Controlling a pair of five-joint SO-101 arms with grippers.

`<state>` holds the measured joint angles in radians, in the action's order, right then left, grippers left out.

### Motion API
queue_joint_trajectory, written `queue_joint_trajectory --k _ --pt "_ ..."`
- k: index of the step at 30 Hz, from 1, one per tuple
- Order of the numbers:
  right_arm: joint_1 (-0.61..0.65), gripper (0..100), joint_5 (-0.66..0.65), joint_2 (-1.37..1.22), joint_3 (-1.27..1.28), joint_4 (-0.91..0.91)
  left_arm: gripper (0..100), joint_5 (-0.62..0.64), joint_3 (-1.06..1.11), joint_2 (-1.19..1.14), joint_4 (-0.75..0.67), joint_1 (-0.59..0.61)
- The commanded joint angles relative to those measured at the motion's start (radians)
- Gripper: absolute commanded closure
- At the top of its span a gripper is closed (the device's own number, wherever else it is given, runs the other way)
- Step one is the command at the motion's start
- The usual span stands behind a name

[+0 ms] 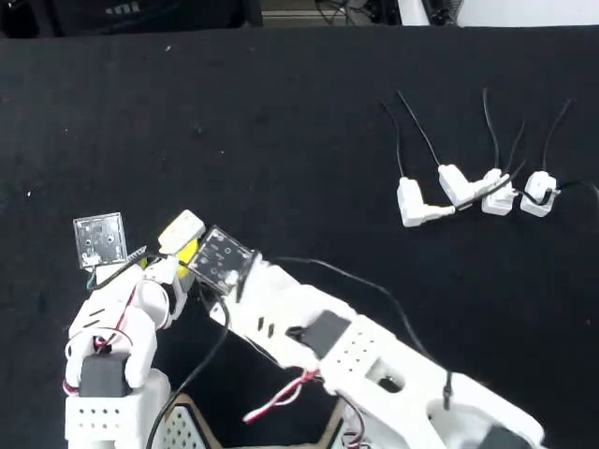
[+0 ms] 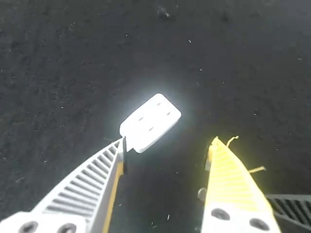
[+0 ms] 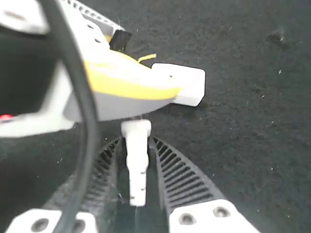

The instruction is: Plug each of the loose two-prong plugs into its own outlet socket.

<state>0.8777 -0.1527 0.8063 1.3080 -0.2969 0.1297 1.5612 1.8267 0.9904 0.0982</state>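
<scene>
A white outlet block [image 2: 150, 121] with slot pairs on its face lies on the black table, also seen from above [image 1: 182, 229]. My left gripper [image 2: 167, 145] is open just short of the block, and the tip of its grey finger [image 2: 97, 179] touches the block's near corner. The yellow finger [image 2: 228, 179] stands apart from it. My right gripper [image 3: 136, 141] is shut on a white two-prong plug [image 3: 136, 165], held lengthwise between its ribbed fingers. It sits right behind the left arm's yellow finger [image 3: 126, 82], with the outlet block [image 3: 187, 85] just beyond.
Several loose white plugs [image 1: 473, 192] with thin black wires lie in a row at the table's far right. Both arms crowd the near left; the right arm [image 1: 318, 332] stretches across from the near right. Black cloth [image 1: 281, 122] covers the table.
</scene>
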Motion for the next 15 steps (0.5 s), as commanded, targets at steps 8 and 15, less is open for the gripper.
queue_joint_trajectory --k 8,15 --pt "0.014 98.8 0.009 0.105 -0.007 0.026 73 -0.011 -0.004 -0.003 0.003 -0.013" --pt "-0.037 98.8 0.057 0.188 0.001 0.018 73 -0.015 -0.004 -0.003 0.006 -0.012"
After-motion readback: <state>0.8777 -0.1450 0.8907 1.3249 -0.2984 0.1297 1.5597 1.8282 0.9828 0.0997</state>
